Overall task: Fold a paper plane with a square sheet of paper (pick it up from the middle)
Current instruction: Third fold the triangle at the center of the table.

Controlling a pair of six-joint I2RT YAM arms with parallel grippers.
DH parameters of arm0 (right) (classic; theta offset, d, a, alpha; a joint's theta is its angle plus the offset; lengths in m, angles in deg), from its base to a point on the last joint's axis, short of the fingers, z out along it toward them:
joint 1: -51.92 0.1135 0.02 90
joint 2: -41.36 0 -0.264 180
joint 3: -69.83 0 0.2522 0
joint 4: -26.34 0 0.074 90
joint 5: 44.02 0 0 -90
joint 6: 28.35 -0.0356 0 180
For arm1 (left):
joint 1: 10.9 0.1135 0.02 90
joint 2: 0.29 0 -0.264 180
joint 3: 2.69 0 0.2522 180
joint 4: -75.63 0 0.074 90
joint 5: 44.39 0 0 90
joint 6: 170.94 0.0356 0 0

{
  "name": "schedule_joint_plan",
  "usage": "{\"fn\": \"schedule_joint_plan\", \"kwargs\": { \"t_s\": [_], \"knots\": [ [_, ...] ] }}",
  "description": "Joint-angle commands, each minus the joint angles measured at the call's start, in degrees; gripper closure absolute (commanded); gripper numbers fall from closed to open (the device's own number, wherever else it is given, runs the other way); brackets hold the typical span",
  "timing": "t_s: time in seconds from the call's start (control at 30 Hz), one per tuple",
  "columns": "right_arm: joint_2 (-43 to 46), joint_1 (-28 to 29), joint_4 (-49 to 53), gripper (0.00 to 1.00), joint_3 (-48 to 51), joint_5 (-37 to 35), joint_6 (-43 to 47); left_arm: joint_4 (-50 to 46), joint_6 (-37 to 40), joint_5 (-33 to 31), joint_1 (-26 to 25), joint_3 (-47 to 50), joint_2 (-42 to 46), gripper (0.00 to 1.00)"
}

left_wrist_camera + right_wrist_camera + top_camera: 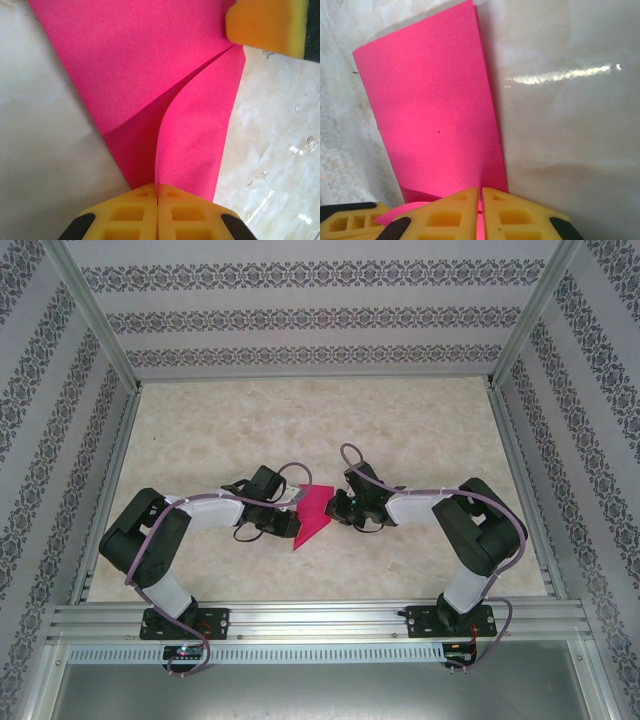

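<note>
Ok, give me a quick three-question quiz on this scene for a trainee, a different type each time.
1. True or false: the left end effector is shut on the pink paper.
2. Multiple choice: the paper is A) between the left end effector and the right end effector, B) against the far wall, C) by the left arm's base.
3. Short answer: is the paper one flat layer, or folded?
Key: 1 true; 2 A; 3 folded, its layers overlap.
</note>
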Motion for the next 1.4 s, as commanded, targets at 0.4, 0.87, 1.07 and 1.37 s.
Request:
{"fn": "schedule_joint_plan", "kwargs": {
  "t_s": [0.4, 0.87, 1.07, 1.37],
  "knots": [
    [0.4, 5.5, -2.8, 0.87, -3.4, 1.2, -0.8, -3.1, 1.3, -1.8, 0.5, -1.5, -1.0, 0.91],
    [-3.7, 5.7, 3.2, 0.89, -2.6, -2.7, 2.0, -5.2, -0.7, -4.2, 0.5, -3.3, 1.7, 0.74],
    [-4.0, 5.7, 2.9, 0.89, -2.5, -2.7, 1.9, -8.3, -5.8, -7.1, 0.5, -4.9, 8.4, 0.65],
    [-4.9, 5.7, 0.5, 0.89, -1.2, -2.5, 0.6, -1.7, -15.6, 8.4, 0.0, -2.6, 11.8, 0.72]
  ]
}}
